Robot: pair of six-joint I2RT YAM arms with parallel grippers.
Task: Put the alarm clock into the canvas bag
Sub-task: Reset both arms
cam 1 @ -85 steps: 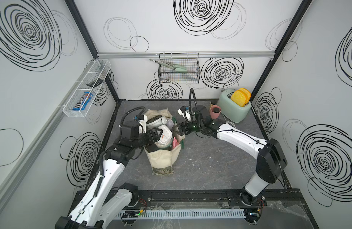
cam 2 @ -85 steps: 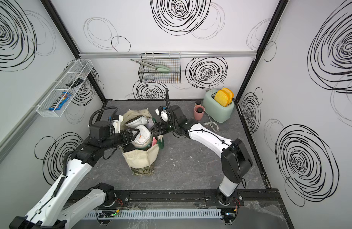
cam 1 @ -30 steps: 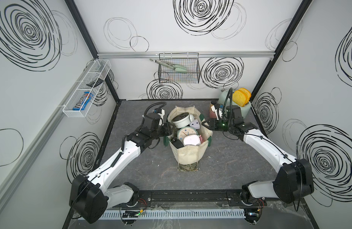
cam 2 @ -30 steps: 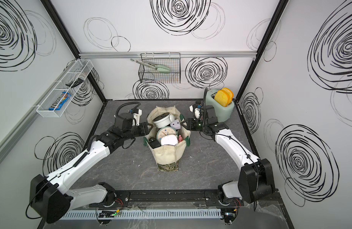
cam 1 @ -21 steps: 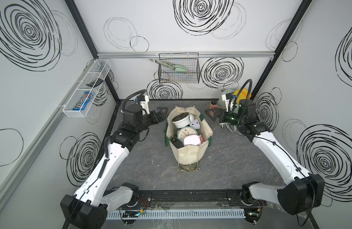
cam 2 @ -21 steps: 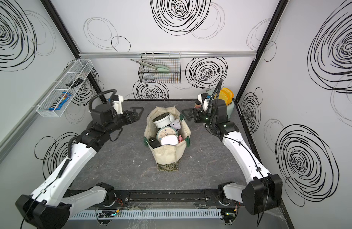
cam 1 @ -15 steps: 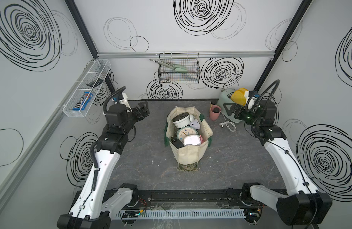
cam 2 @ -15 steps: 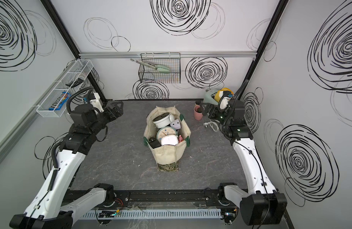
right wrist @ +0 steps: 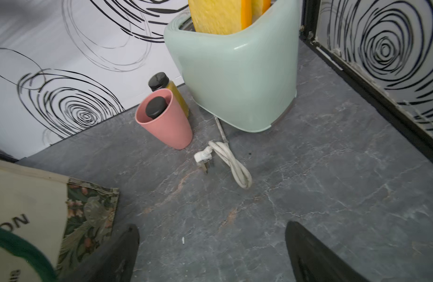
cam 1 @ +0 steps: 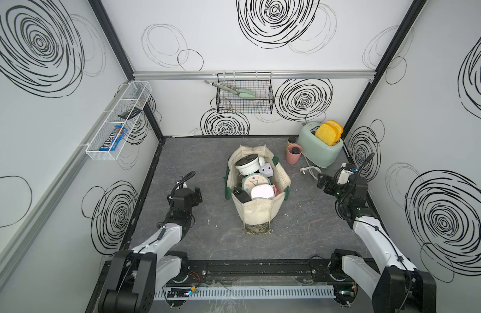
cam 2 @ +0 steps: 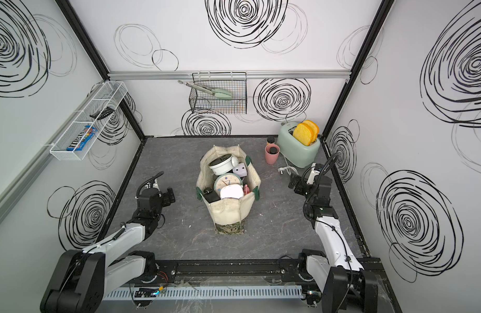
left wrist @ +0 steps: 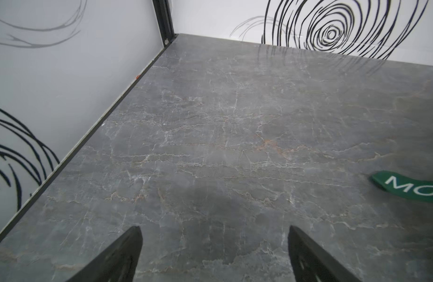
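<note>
The canvas bag [cam 1: 261, 214] [cam 2: 228, 212] stands upright at the centre of the frame in both top views, on the grey marbled worktop [cam 1: 206, 168], its mouth open and its dark green handles hanging down its sides. Several clocks lie packed inside it. A white alarm clock [cam 1: 246, 165] with a dark face sits at the upper end of the opening. A mint-rimmed alarm clock [cam 1: 254, 182] lies dial-up in the middle, and a pale rounded clock [cam 1: 262, 192] is just below it. Which of them is the task's own cannot be told, but all are in the bag. The left arm [cam 1: 168, 235] sits in the lower left of the frame and the right arm [cam 1: 369, 230] at the right edge, both well apart from the bag. In the left wrist view the left fingers [left wrist: 122, 256] are spread wide and empty over bare worktop, with a strip of green handle [left wrist: 410, 189] lettered "MO" at the right edge. In the right wrist view the right fingers [right wrist: 313, 254] are likewise spread and empty, and the bag's patterned bottom band [right wrist: 88, 212] shows at lower left. Above them in that view are a pink cup [right wrist: 165, 122] holding a black-capped bottle, a mint toaster [right wrist: 239, 80] with yellow slices, and its coiled white cord [right wrist: 225, 158] on the worktop.
</note>
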